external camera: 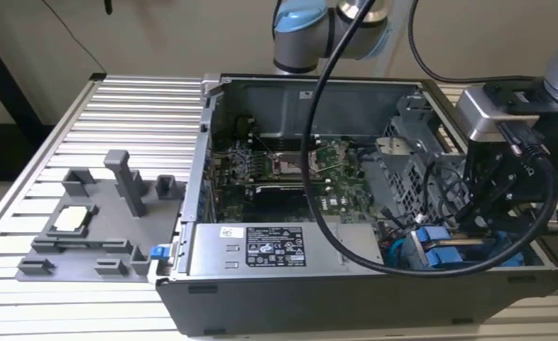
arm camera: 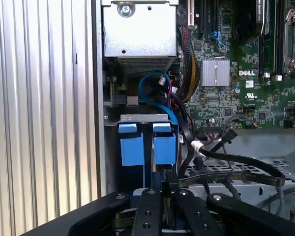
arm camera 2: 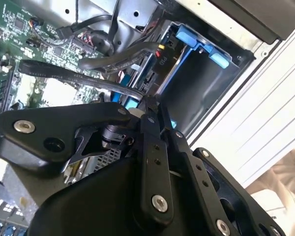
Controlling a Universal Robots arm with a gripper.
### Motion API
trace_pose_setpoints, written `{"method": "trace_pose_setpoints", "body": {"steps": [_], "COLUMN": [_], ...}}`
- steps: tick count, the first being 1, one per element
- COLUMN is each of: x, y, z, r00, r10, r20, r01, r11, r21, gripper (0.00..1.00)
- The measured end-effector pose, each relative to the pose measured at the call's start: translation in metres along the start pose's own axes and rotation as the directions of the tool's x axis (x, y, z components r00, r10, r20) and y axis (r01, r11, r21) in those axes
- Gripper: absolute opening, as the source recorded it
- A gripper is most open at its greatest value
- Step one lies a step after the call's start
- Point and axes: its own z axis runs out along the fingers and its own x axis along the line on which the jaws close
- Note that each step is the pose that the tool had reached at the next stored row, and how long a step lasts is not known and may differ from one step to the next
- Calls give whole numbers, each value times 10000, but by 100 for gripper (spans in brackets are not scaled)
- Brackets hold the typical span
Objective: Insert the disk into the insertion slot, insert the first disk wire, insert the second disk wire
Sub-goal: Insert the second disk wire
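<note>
A: Start with the exterior view. What do you have in front of you?

B: You have the open computer case (external camera: 355, 177) on the slatted table (external camera: 128, 106), and your hand (external camera: 478, 213) is down at the lower right of the frame, inside the drive cage (external camera: 412, 153). The blue frame of the disk (external camera: 440, 252) shows just below it, already sitting in the insertion slot (external camera: 421, 241). A thick black cable (external camera: 319, 177) from the arm hangs across the motherboard (external camera: 289, 170).

A: And the second wrist view?

B: Your hand (arm camera 2: 146, 107) sits at centre frame, its fingers (arm camera 2: 152, 147) pressed together on a flat black wire (arm camera 2: 64, 73) that runs off to the upper left. The blue carrier tabs (arm camera 2: 196, 42) lie at upper right.

A: The first wrist view?

B: The two blue tabs of the disk (arm camera: 147, 145) are at centre, the hand (arm camera: 168, 189) directly below them at the lower edge, pinching the wire's connector (arm camera: 169, 179).

A: What could go wrong?

B: You could meet the drive's socket at a slant, I judge, and bend or jam the plug. The loose wires (arm camera: 226, 160) beside it look likely to snag your fingers.
</note>
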Motion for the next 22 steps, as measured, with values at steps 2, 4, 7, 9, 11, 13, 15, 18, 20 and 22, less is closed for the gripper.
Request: {"method": "trace_pose_setpoints", "body": {"steps": [2, 4, 7, 9, 11, 13, 15, 18, 20, 22], "x": [-1, -1, -1, -2, -4, -11, -25, -48, -62, -74], "y": [0, 0, -2, -7, -16, -25, -36, -51, -59, -66], "z": [3, 3, 6, 9, 17, 26, 36, 51, 60, 70], "r00": [10000, 10000, 10000, 10000, 10000, 10000, 10000, 10000, 10000, 10000], "r10": [70, 72, 72, 71, 71, 72, 73, 76, 77, 79], "r20": [5, 6, 13, 23, 34, 34, 34, 36, 36, 38], "r01": [-70, -72, -72, -71, -71, -72, -73, -76, -77, -79], "r11": [10000, 10000, 10000, 10000, 10000, 10000, 10000, 10000, 10000, 10000], "r21": [2, 2, 2, 2, 1, 1, 1, 1, 1, 1], "gripper": [16, 16, 16, 16, 16, 16, 16, 16, 16, 16]}}
